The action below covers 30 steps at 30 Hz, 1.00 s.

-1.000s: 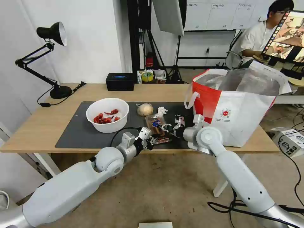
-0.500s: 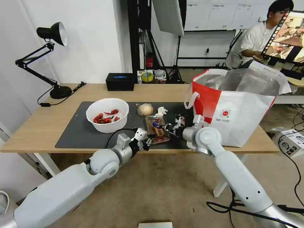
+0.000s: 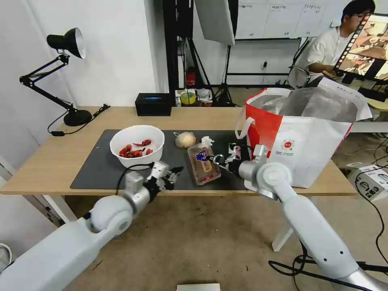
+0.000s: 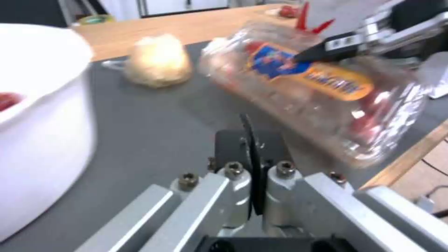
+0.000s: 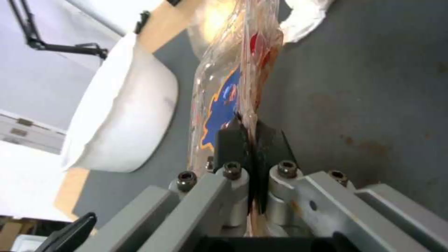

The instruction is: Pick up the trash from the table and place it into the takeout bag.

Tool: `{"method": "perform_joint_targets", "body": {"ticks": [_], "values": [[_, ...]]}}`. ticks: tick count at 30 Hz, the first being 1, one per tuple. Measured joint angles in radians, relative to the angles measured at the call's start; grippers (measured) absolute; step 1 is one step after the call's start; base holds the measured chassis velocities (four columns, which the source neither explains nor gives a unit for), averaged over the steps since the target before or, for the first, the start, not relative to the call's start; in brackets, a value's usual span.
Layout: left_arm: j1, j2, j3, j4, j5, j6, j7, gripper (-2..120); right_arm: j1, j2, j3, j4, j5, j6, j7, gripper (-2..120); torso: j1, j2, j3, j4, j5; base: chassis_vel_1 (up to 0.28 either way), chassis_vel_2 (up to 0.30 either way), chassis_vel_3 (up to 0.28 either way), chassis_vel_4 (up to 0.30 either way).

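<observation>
The plastic tray (image 3: 204, 165) is pinched at its edge by the right gripper (image 3: 218, 158), fingers closed on the thin rim (image 5: 247, 119), and is held tilted above the grey mat (image 3: 101, 161), near the mat's front edge. A blue and orange label is seen on the tray's clear lid (image 4: 303, 70); red bits are seen inside. The left gripper (image 3: 173, 173) is held low over the mat's front edge, between the bowl and the tray, apart from both; its fingers (image 4: 252, 168) are pressed together with nothing between them. The white bowl (image 3: 137, 145) with red shells is set on the mat's left half. The tan lump (image 3: 185, 139) is lying at the mat's back edge, just behind the tray, with the white tissue (image 3: 206, 140) beside it. The takeout bag (image 3: 303, 133) is standing open at the mat's right end, on the table (image 3: 44, 161), with the right gripper just in front of its red side.
</observation>
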Motion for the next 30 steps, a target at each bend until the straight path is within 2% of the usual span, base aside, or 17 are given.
{"method": "perform_joint_targets", "body": {"ticks": [2,4,6,7,9,10,12,14,16,17,20,22,24,25,27,30], "values": [[0.086,0.005,-0.069,-0.036,0.011,-0.007,0.002,11,-0.02,-0.009,0.021,0.033,0.007,0.004,-0.008,0,0.0,0.0,0.0,0.0,0.0,0.0,0.0,0.0,0.0],[0.098,0.005,-0.077,-0.04,0.014,-0.009,0.002,15,-0.022,-0.011,0.024,0.039,0.008,0.004,-0.009,0,0.0,0.0,0.0,0.0,0.0,0.0,0.0,0.0,0.0],[0.179,-0.004,-0.124,-0.068,0.038,-0.032,0.001,27,-0.038,-0.022,0.053,0.082,0.021,0.008,-0.012,0,0.0,0.0,0.0,-0.0001,0.0001,0.0,0.0,0.0,0.0],[0.179,-0.004,-0.124,-0.068,0.038,-0.032,0.001,27,-0.038,-0.022,0.053,0.082,0.021,0.008,-0.012,0,0.0,0.0,0.0,-0.0001,0.0001,0.0,0.0,0.0,0.0],[0.242,-0.017,-0.159,-0.085,0.05,-0.044,0.0,36,-0.046,-0.033,0.076,0.122,0.037,0.016,-0.012,0,0.0,0.0,0.0,-0.0001,0.0001,0.0,0.0,0.0,0.0],[0.242,-0.017,-0.159,-0.085,0.05,-0.044,0.0,36,-0.046,-0.033,0.076,0.122,0.037,0.016,-0.012,0,0.0,0.0,0.0,-0.0001,0.0001,0.0,0.0,0.0,0.0],[0.292,-0.037,-0.197,-0.098,0.054,-0.044,0.002,49,-0.05,-0.057,0.098,0.162,0.053,0.034,-0.008,0,0.0,0.0,0.0,0.0001,0.0,0.0,0.0,0.0,0.0],[0.303,-0.045,-0.209,-0.102,0.054,-0.044,0.002,52,-0.05,-0.069,0.106,0.179,0.063,0.043,-0.004,0,0.0,0.0,0.0,0.0,0.0002,0.0,0.0,0.0,0.0],[0.317,-0.059,-0.232,-0.111,0.053,-0.044,0.001,64,-0.047,-0.112,0.133,0.229,0.108,0.066,0.017,0,0.0,0.0,0.0,-0.0002,0.0002,0.0,0.0,0.0,0.0],[0.317,-0.059,-0.232,-0.111,0.053,-0.044,0.001,64,-0.047,-0.112,0.133,0.229,0.108,0.066,0.017,0,0.0,0.0,0.0,-0.0002,0.0002,0.0,0.0,0.0,0.0],[0.333,-0.069,-0.248,-0.117,0.053,-0.044,-0.001,79,-0.03,-0.167,0.188,0.296,0.171,0.102,0.045,0,0.0,0.0,0.0,-0.0002,0.0003,0.0,0.0,0.0,0.0],[0.339,-0.071,-0.253,-0.117,0.055,-0.045,-0.001,82,-0.025,-0.182,0.203,0.311,0.187,0.114,0.052,0,0.0,0.0,0.0,-0.0001,0.0001,0.0,0.0,0.0,0.0],[0.359,-0.081,-0.265,-0.116,0.065,-0.045,-0.002,93,-0.008,-0.236,0.247,0.349,0.226,0.158,0.069,0,0.0,0.0,0.0,-0.0002,0.0001,0.0,0.0,0.0,0.0],[0.359,-0.081,-0.265,-0.116,0.065,-0.045,-0.002,93,-0.008,-0.236,0.247,0.349,0.226,0.158,0.069,0,0.0,0.0,0.0,-0.0002,0.0001,0.0,0.0,0.0,0.0],[0.374,-0.088,-0.273,-0.117,0.072,-0.045,-0.001,99,0.014,-0.286,0.277,0.366,0.255,0.193,0.078,0,0.0,0.0,0.0,-0.0003,0.0003,0.0,0.0,0.0,0.0],[0.383,-0.098,-0.283,-0.117,0.078,-0.039,0.002,100,0.04,-0.336,0.305,0.372,0.281,0.215,0.082,0,0.0,0.0,0.0,-0.0001,0.0002,0.0,0.0,0.0,0.0]]}}
